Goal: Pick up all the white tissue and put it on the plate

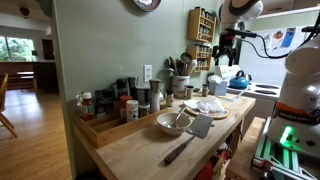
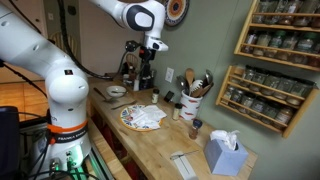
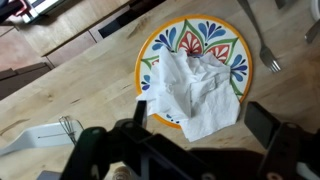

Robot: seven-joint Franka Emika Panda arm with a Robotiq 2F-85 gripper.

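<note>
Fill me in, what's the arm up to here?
The Panda's gripper hangs open and empty above the wooden counter. Straight below it, the white tissue lies crumpled on the painted plate, as the wrist view shows between the spread fingers. Nothing is gripped at this moment. Judging by that, the tissue has been dropped off on the plate.

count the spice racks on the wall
2. The upper rack hangs high on the wall, and the lower rack hangs just below it, shifted a little toward the counter. More could be hidden outside the frame.
</note>
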